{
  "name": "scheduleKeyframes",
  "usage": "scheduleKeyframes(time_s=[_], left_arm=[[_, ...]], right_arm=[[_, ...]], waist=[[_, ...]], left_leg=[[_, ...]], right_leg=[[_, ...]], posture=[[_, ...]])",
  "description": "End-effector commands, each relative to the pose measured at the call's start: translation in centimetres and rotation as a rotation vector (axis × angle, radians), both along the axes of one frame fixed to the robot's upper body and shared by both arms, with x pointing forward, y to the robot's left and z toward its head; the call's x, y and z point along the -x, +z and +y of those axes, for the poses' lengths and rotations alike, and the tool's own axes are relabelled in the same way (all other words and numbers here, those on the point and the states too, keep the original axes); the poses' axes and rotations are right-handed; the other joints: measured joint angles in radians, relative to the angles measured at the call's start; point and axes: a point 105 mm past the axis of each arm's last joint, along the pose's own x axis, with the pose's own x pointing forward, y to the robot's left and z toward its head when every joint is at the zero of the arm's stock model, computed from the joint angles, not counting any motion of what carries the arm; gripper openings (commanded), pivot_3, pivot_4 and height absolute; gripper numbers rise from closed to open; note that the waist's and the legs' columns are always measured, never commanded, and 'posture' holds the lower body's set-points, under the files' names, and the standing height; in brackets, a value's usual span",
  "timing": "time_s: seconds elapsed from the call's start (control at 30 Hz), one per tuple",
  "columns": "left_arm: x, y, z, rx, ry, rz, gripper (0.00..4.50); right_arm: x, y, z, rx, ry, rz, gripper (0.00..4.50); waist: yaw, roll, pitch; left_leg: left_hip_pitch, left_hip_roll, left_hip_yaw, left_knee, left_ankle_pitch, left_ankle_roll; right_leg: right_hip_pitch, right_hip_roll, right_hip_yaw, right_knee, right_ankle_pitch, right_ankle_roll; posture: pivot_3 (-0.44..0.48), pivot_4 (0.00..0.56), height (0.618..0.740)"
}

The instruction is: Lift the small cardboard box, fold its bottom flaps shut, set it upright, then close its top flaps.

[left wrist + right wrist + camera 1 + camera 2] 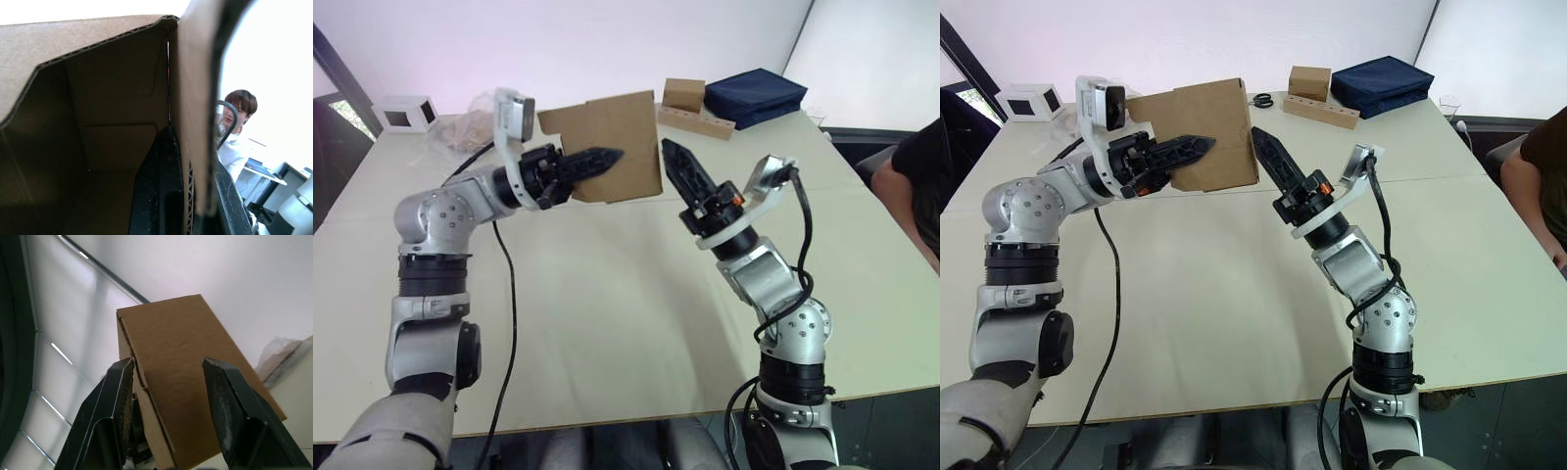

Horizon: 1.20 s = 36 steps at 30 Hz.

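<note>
Above the worktop (pixel 607 294) we see the small cardboard box (pixel 622 137) held in the air by the left end effector (pixel 597 160), well clear of the surface. Its 2 black fingers pinch 1 wall of the box: in the left wrist view 1 finger (pixel 159 196) lies inside the open carton against the wall and the other runs along the outside, so this end effector is clenched on the box. The right end effector (pixel 677 162) stands just beside the box's right edge, pointing up towards it; in the right wrist view its 2 fingers (pixel 110 421) are partly open with the box framed between them and not touched. At the far edge of the worktop we note a white box (pixel 408 112), a brown box (pixel 683 94) on a holed strip (pixel 700 121) and a dark blue bag (pixel 756 95). A person (pixel 915 186) sits at the right edge
</note>
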Motion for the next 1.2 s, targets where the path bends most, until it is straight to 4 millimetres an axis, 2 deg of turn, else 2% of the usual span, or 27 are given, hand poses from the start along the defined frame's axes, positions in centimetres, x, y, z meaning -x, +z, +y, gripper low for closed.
scheduleKeyframes(time_s=[0.03,0.13,0.23,0.33,0.37,0.77,1.0,1.1,1.2], left_arm=[[0.6,1.4,0.5,0.018,0.001,-0.049,0.00],[0.6,1.3,0.5,0.016,-0.001,-0.046,0.00],[0.4,0.9,0.6,-0.014,0.001,-0.046,0.00],[0.4,1.0,0.7,-0.017,0.000,-0.044,0.00],[0.4,1.0,0.7,-0.018,-0.002,-0.043,0.00],[0.3,0.2,-0.4,-0.062,-0.033,-0.048,0.00],[0.3,0.1,-0.4,-0.071,-0.047,-0.042,0.00],[0.2,0.1,-0.3,-0.081,-0.044,-0.040,0.00],[0.4,-0.3,-0.1,-0.143,-0.038,-0.046,0.00]], right_arm=[[0.6,1.2,-0.6,-0.016,-0.013,-0.058,2.25],[0.5,1.3,-0.8,-0.014,-0.028,-0.064,2.25],[0.4,1.3,-0.9,-0.007,-0.046,-0.073,1.54],[0.6,1.0,-0.6,0.012,-0.034,-0.076,0.29],[0.6,0.9,-0.3,0.022,-0.025,-0.076,0.07],[1.3,0.2,2.3,0.103,0.052,-0.089,0.07],[2.1,-1.1,3.4,0.199,0.104,-0.096,0.07],[2.0,-1.3,3.1,0.216,0.083,-0.096,0.07],[1.8,-1.3,1.1,0.227,0.011,-0.094,0.07]], waist=[[0.000,0.000,0.000],[0.000,0.000,0.000],[-0.001,0.000,0.000],[-0.001,0.000,0.000],[0.000,0.000,0.000],[0.000,0.000,0.000],[0.001,0.000,0.000],[0.000,0.000,0.000],[0.001,0.000,0.000]], left_leg=[[0.000,0.000,0.000,0.000,0.000,0.000],[0.000,0.000,0.000,0.000,0.000,0.000],[0.000,0.000,0.000,0.000,0.000,0.000],[0.000,0.000,0.000,0.000,0.000,0.000],[0.000,0.000,0.000,0.000,0.000,-0.001],[0.000,0.000,0.000,0.000,0.000,-0.001],[0.000,0.000,0.000,0.000,0.000,0.000],[0.000,0.000,0.000,0.000,0.000,0.000],[0.000,0.000,0.000,0.000,0.000,0.000]], right_leg=[[0.000,0.000,0.000,0.000,0.000,0.000],[0.000,0.000,0.000,0.000,0.000,0.000],[0.000,0.000,0.000,0.000,0.000,0.000],[0.000,0.000,0.000,0.000,0.000,0.000],[0.000,0.000,0.000,0.000,0.000,0.000],[0.000,0.000,0.000,0.000,0.000,0.000],[0.000,0.000,0.000,0.000,0.000,0.000],[0.000,0.000,0.000,0.000,0.000,0.000],[0.000,0.000,0.000,0.000,0.000,0.000]], posture=[[0.000,0.150,0.740],[0.000,0.150,0.740],[0.000,0.150,0.740],[0.000,0.150,0.740],[0.000,0.150,0.740],[0.000,0.150,0.740],[0.000,0.150,0.740],[0.000,0.150,0.740],[0.000,0.150,0.740]])
